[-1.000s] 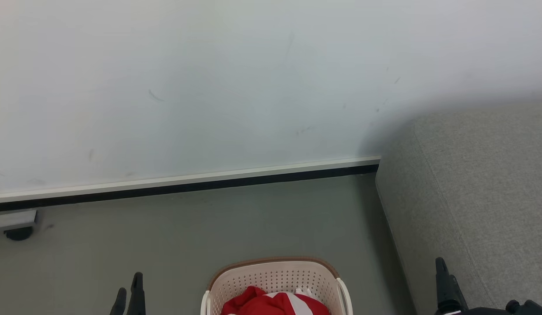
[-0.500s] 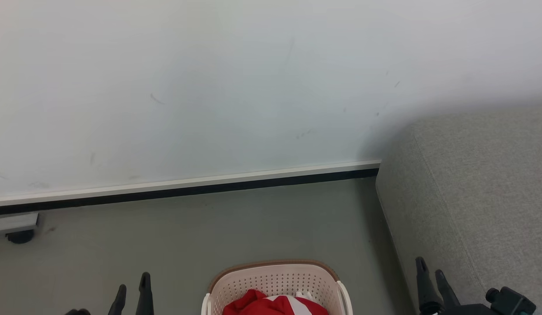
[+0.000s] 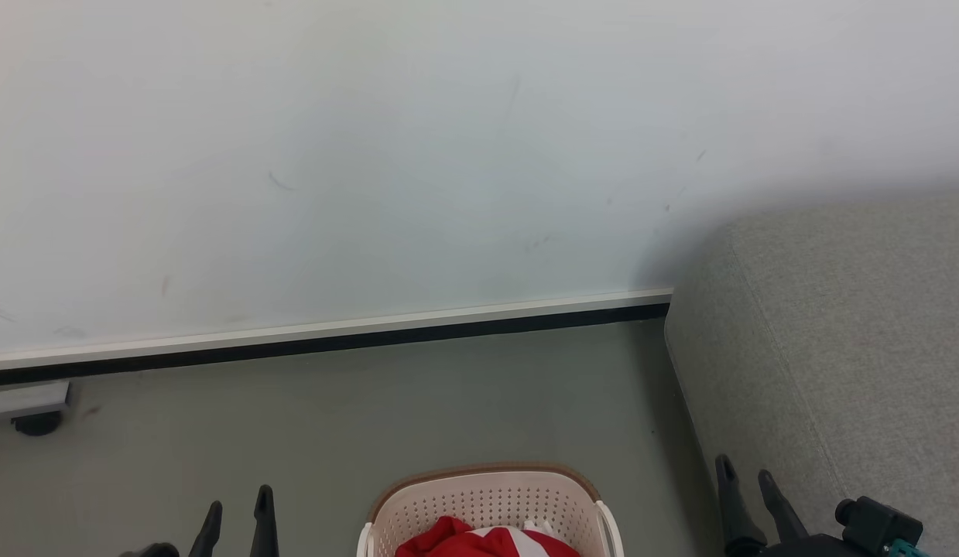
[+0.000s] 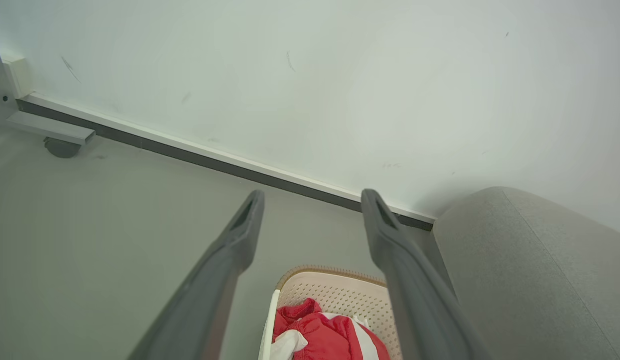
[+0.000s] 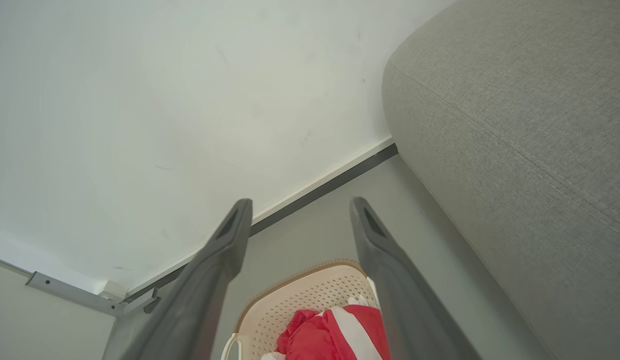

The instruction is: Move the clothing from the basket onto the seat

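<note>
**Head view.** A cream-white perforated plastic basket [image 3: 487, 495] with a brown woven-look rim stands on the grey-green floor [image 3: 355, 418] at bottom centre. It is near the side face of the large light grey woven-fabric seat [image 3: 851, 325]. Soft bright red clothing [image 3: 456, 540] with white stripes lies bunched inside the basket. The left gripper [image 3: 239, 499] hangs to the basket's left. The right gripper [image 3: 744, 466] hangs to its right, in front of the seat's side. Both are apart from the basket.

**Left wrist view.** The two dark fingers are parted wide with nothing between them. Basket and clothing lie low between the fingers, nearer the right one, untouched. The seat is off to the right. A white wall [image 4: 310, 75] with a dark skirting strip stands behind.

**Right wrist view.** Fingers spread, empty. The clothing sits low between them, its right edge hidden behind the right finger. The seat rises at the upper right.
</note>
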{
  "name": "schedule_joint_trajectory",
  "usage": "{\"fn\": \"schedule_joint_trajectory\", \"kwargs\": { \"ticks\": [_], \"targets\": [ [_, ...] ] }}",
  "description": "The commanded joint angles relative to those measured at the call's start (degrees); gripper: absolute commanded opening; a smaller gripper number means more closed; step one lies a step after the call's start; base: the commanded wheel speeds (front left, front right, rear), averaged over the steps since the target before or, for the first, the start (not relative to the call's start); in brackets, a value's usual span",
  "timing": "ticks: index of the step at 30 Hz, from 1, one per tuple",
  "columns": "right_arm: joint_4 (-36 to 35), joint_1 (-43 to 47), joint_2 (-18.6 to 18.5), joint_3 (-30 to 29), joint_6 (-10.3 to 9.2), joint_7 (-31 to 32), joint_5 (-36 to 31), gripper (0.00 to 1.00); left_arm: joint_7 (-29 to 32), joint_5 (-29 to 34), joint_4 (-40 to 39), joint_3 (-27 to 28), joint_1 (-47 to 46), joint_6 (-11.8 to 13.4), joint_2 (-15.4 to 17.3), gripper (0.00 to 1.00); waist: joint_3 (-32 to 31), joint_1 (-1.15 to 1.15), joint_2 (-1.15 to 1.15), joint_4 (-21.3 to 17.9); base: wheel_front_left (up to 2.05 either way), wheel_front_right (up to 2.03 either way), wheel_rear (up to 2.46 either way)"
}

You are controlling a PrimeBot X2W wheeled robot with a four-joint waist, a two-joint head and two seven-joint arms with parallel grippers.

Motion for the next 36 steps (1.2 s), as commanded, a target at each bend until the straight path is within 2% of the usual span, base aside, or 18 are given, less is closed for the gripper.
{"fn": "schedule_joint_trajectory", "kwargs": {
  "ticks": [1,4,9,26,36],
  "targets": [
    [-0.5,0.0,-0.2,0.0,0.03,-0.3,-2.1,1.00,-0.8,2.0,0.0,-0.2,0.4,0.4,0.6,1.00,-0.1,0.00,0.00,0.0,0.00,0.00,0.00],
    [-0.8,0.5,0.1,0.4,0.03,-0.7,-6.3,1.00,-1.8,6.0,0.3,-1.1,0.8,1.1,0.8,1.00,-0.5,0.00,0.00,0.1,0.00,0.00,0.00],
    [-0.6,1.0,0.3,0.5,0.03,-1.1,-9.7,1.00,-2.8,9.1,0.4,-1.7,1.2,2.0,0.7,1.00,-0.9,0.00,0.00,0.1,0.00,0.00,0.00],
    [-0.7,1.9,0.4,2.8,0.04,-1.8,-19.4,1.00,-5.5,18.3,0.2,-3.2,3.6,4.7,0.7,1.00,-2.1,0.00,0.00,-0.1,0.00,0.00,0.00],
    [-0.4,1.9,0.4,3.6,0.04,-2.5,-23.7,1.00,-6.7,21.7,0.0,-4.0,3.9,6.1,0.5,1.00,-2.6,0.00,0.00,-0.1,0.00,0.00,0.00]
  ]
}}
